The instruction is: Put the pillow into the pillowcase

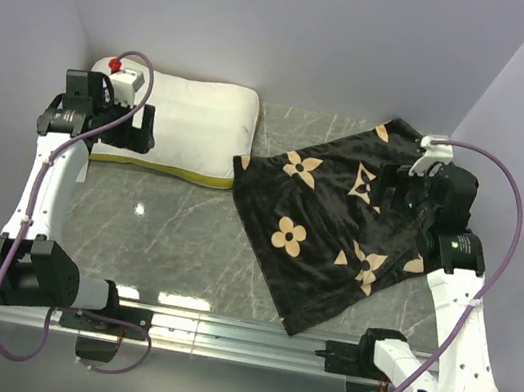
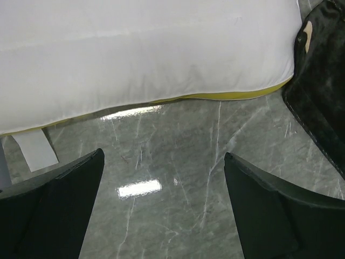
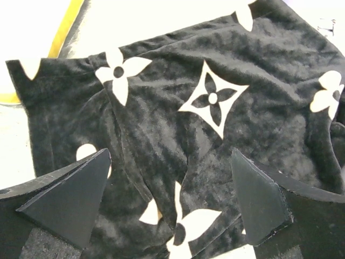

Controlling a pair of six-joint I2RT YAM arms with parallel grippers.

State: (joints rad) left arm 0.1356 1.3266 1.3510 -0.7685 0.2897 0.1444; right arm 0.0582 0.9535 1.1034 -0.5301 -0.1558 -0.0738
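Pillows: one is counted, the pillow [image 1: 194, 123], ahead of the left tool [image 2: 163, 155].
Pillowcases: one is counted, the pillowcase [image 1: 322, 227], under the right tool [image 3: 170, 154].
Tools: two are counted.
Surfaces: one is counted, the surface [image 1: 174, 231], below both tools.

Left pincer [image 2: 164, 157] and right pincer [image 3: 171, 155] both gape wide.

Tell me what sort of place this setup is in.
Probably a robot lab cell rather than a home: plain lavender walls box in a marble-look tabletop, the left arm and right arm sit on a metal rail at its near edge, and a pillow and pillowcase lie on it.
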